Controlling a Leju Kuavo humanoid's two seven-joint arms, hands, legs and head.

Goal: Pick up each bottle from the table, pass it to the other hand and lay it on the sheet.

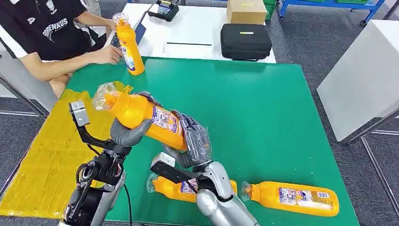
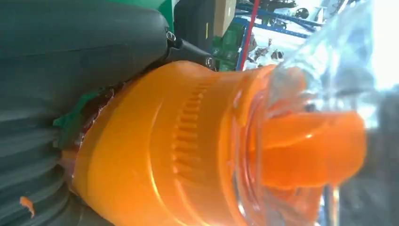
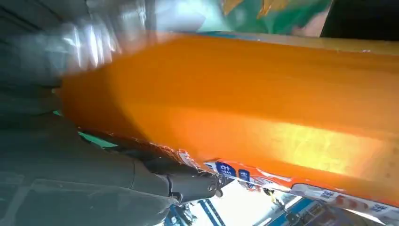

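Mid-handover: I have one orange bottle (image 1: pixel 141 117) in the air above the green table (image 1: pixel 263 108), my left hand (image 1: pixel 129 132) wrapped under its neck end and my right hand (image 1: pixel 195 141) curled round its base end, so both hands grip it at once. Nothing lies on the yellow sheet (image 1: pixel 42 155) yet. Two more orange bottles lie flat on the table near me (image 1: pixel 176 188) (image 1: pixel 291 197) and a fourth (image 1: pixel 129 44) stands beyond the held one, by a seated person's hand (image 1: pixel 106 55); I judge four placements remain.

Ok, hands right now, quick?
Left hand: grips the orange plastic bottle near its neck.
Right hand: grips the same bottle's base end.
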